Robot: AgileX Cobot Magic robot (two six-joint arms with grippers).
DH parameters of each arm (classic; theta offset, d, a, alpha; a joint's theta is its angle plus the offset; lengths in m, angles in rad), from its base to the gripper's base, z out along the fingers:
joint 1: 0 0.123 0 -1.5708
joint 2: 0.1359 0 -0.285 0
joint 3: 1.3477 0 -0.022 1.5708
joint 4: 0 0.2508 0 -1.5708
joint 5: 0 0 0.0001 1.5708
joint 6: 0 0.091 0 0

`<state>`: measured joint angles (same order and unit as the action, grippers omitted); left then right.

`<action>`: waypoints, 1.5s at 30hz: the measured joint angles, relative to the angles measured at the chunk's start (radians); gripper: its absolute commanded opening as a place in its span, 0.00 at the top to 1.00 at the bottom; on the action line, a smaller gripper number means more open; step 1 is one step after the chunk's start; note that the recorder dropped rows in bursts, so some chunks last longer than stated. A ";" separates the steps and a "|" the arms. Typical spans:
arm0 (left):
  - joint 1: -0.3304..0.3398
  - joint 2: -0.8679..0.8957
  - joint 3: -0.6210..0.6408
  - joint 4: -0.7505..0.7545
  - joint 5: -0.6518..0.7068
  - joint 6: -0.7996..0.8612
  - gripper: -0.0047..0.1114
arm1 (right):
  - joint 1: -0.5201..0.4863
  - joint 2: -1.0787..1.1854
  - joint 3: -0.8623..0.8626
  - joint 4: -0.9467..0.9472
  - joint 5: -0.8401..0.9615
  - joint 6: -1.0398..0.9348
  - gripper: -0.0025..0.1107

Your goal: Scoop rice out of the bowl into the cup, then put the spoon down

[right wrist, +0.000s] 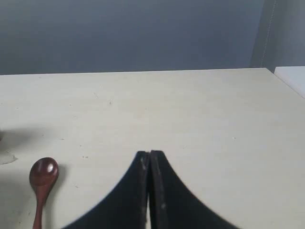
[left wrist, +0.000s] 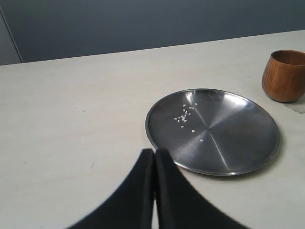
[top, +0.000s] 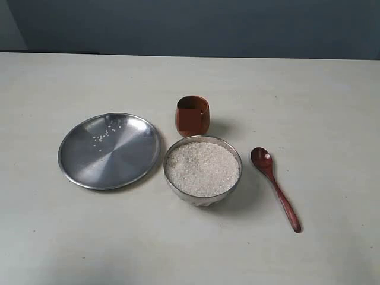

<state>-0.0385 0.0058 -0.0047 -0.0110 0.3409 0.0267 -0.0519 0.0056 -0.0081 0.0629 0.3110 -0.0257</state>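
Black, tapered left tool and right tool are clenched, empty. The slim, glossy wooden spoon lies on the matte worktop, right of the shiny steel bowl of granular rice. The rounded brown cup stands just beyond, its interior too shadowed to read.

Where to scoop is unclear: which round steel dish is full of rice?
The deep round steel bowl beside the dark wooden spoon; the flat steel plate holds only a few grains.

Right fingers pressed together (tips touching) — spoon lies on table, well apart.
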 measured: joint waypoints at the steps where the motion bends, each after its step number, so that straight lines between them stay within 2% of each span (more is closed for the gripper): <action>1: 0.000 0.000 0.000 0.000 0.000 0.000 0.96 | 0.000 0.000 0.000 0.000 0.000 0.000 0.98; 18: 0.000 0.000 0.000 0.000 0.000 0.000 0.96 | 0.000 0.000 0.000 -0.002 -0.015 0.000 0.98; 25: 0.000 0.000 0.000 0.000 0.000 0.000 0.96 | 0.000 0.000 0.000 0.002 -0.256 0.000 0.98; 30: 0.000 0.000 0.000 0.000 0.000 0.000 0.96 | 0.000 0.000 0.000 0.185 -0.447 0.000 0.98; 35: 0.000 0.000 0.000 0.000 0.000 0.000 0.96 | 0.000 0.000 0.000 0.420 -0.486 0.002 0.98; 38: 0.000 0.000 0.000 0.035 -0.002 0.000 0.96 | 0.000 0.000 0.000 0.459 -0.488 0.004 0.98; 42: 0.000 0.000 0.000 0.199 -0.038 0.002 0.96 | 0.000 0.000 0.000 0.466 -0.488 0.004 0.98; 45: 0.000 0.000 0.000 0.224 -0.077 0.002 0.96 | 0.000 0.000 0.000 0.468 -0.488 0.004 0.98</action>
<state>-0.0385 0.0058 -0.0047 0.2129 0.2644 0.0285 -0.0519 0.0056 -0.0081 0.5306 -0.1772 -0.0217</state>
